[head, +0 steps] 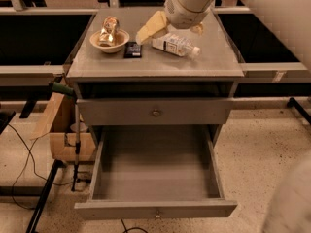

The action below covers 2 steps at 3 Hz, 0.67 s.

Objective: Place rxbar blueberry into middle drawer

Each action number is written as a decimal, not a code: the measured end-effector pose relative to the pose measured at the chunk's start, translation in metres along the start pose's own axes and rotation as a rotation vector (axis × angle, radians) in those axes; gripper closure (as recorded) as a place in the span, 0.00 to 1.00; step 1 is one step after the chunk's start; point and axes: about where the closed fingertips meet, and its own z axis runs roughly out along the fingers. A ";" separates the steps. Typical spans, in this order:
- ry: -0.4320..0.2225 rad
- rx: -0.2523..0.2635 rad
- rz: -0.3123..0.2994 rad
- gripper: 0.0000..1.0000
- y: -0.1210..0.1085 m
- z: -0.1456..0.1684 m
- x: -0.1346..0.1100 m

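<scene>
The rxbar blueberry (132,49) is a small dark packet lying flat on the cabinet top, between a bowl and a bottle. The middle drawer (155,209) is pulled wide open below, and its grey tray holds nothing. My gripper (173,30) hangs over the back of the cabinet top, above the bottle and to the right of the bar. Its cream fingers (151,27) stand apart and hold nothing. It does not touch the bar.
A cream bowl (110,41) holding a gold foil packet (109,29) stands left of the bar. A clear water bottle (175,45) lies on its side to the right. The upper drawer (155,112) is closed. A stand and cables are on the floor at left.
</scene>
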 end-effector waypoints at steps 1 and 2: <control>0.002 -0.016 0.154 0.00 0.012 0.028 -0.020; 0.012 -0.026 0.300 0.00 0.033 0.055 -0.031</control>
